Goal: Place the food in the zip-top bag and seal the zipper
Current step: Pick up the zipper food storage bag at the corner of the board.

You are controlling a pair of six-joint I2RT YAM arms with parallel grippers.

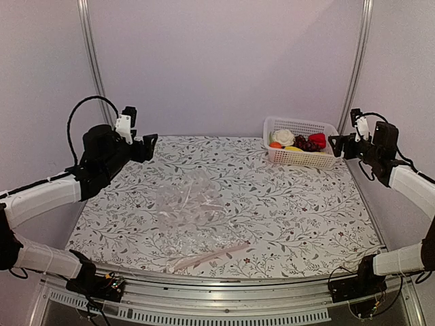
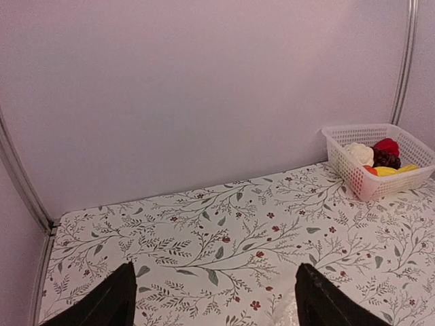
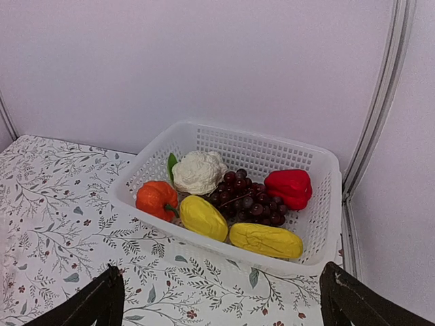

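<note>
The food lies in a white lattice basket (image 3: 319, 224) at the back right: a white cauliflower (image 3: 198, 171), an orange piece (image 3: 156, 199), two yellow pieces (image 3: 202, 217), dark grapes (image 3: 250, 198) and a red pepper (image 3: 289, 187). The clear zip-top bag (image 1: 187, 207) lies flat mid-table, its pale zipper (image 1: 212, 255) toward the front edge. My left gripper (image 1: 147, 147) hovers open at the back left, far from the bag. My right gripper (image 1: 334, 145) hangs open just right of the basket, empty. In the wrist views, the left gripper (image 2: 216, 299) and the right gripper (image 3: 221, 299) show wide gaps.
The floral tablecloth (image 1: 285, 204) covers the table. Pale walls with metal corner posts (image 1: 358, 61) close in the back and sides. The basket (image 1: 301, 141) also shows in the left wrist view, the basket (image 2: 360, 180) standing far right against the wall.
</note>
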